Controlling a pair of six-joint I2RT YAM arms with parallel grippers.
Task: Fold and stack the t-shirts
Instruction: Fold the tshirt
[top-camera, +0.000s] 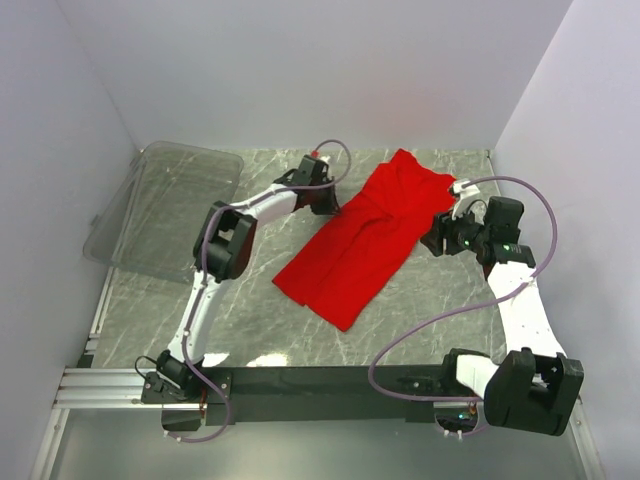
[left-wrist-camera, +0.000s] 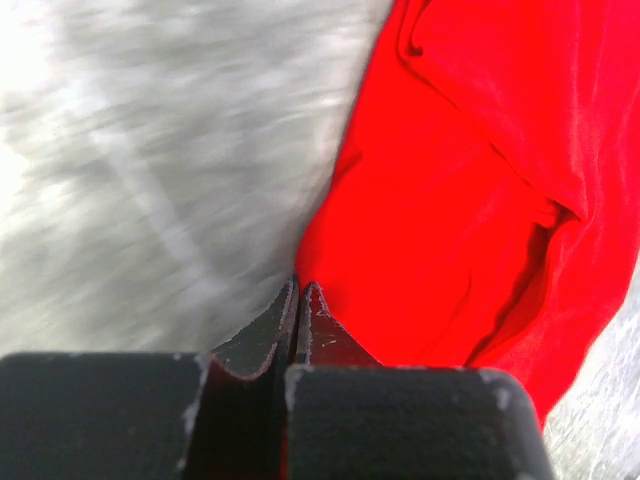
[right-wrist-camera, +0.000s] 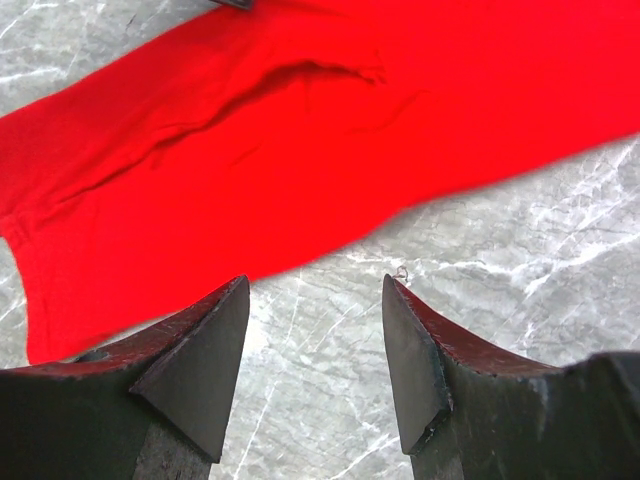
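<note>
On the marbled table (top-camera: 250, 330), a plain red t-shirt (top-camera: 365, 240).

The table (left-wrist-camera: 150, 180) in the left wrist view is motion-blurred, its marbling unreadable. The t-shirt (left-wrist-camera: 470, 200) is cut off there by top and right edges. Cloth between the left gripper (left-wrist-camera: 300, 298) fingers: indeterminate.

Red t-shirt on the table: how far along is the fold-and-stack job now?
Done: the plain bright red fabric t-shirt already looks folded lengthwise into a long strip. In hand: the left claw is shut at its edge; the right claw is open over the grey marble table beside it, holding nothing. Left: crosswise folds; nothing is stacked.
</note>
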